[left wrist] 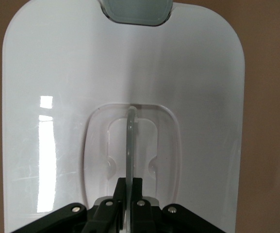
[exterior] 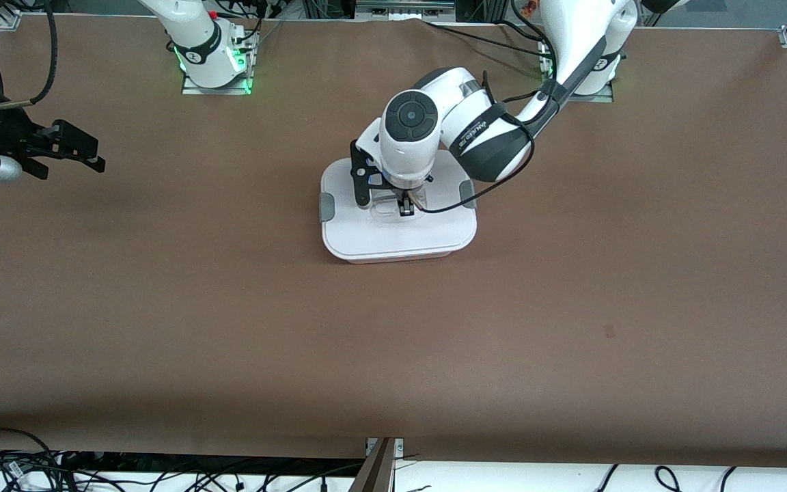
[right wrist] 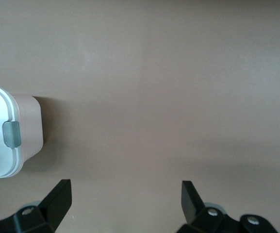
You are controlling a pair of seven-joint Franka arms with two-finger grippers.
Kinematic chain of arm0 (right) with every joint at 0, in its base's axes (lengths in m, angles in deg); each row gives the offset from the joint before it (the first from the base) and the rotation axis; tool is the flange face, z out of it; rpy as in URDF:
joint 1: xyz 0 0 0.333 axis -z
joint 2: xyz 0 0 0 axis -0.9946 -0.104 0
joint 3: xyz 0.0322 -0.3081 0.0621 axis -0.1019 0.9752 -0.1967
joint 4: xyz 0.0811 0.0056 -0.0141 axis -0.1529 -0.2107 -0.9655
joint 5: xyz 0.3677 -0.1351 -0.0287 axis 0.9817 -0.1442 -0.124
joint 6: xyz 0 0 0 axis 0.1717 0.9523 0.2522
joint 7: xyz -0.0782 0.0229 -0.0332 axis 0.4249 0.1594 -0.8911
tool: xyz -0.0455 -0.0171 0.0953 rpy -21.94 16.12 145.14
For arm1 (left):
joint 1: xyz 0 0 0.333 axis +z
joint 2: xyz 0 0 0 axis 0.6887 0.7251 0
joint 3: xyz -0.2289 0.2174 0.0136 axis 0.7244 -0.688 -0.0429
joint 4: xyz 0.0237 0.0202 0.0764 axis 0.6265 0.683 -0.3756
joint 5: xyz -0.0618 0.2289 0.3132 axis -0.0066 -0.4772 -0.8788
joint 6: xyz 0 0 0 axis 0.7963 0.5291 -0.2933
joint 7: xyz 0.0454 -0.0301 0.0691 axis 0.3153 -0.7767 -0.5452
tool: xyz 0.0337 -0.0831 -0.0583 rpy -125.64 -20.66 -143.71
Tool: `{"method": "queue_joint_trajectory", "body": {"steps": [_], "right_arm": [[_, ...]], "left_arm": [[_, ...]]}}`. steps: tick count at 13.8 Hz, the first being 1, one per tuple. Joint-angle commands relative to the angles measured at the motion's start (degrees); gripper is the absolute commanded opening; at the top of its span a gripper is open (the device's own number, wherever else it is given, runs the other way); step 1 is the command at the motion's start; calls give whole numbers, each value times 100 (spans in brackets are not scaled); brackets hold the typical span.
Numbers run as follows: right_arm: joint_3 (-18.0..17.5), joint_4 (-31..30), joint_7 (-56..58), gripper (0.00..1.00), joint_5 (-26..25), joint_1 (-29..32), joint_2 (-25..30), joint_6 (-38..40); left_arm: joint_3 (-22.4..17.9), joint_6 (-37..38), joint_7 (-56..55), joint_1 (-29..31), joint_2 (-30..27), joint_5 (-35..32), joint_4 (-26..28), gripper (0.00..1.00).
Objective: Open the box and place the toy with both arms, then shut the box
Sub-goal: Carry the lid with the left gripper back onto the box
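Surface: one brown matte table, robot bases along its far edge.

Item, count one: rounded-rectangular plastic box, translucent pale pink tub under a white lid, at mid-table. Two grey side clips, one at each short end; one recessed clear handle at the lid's centre. Judged light, rigid and glossy, so slippery on its flat faces; the upright handle is the sensible hold.

Item, count zero in view: pink plush toy.

Left gripper: down on the lid, jaws closed on the clear handle.

Right gripper: waiting above bare table toward the right arm's end, well apart from the box, jaws spread wide, holding nothing.
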Motion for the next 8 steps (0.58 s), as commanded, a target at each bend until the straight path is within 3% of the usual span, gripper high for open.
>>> {"method": "queue_joint_trajectory", "body": {"steps": [1,8], "right_arm": [[42,29,123,100,107,-19,13,-33],[6,126,123,100,-24,-71,-128,73]], "left_arm": [[-16,-19,-135,-60,31,-184,8,0],[-34,7,-143,-43,40,-211,87,0]]}}
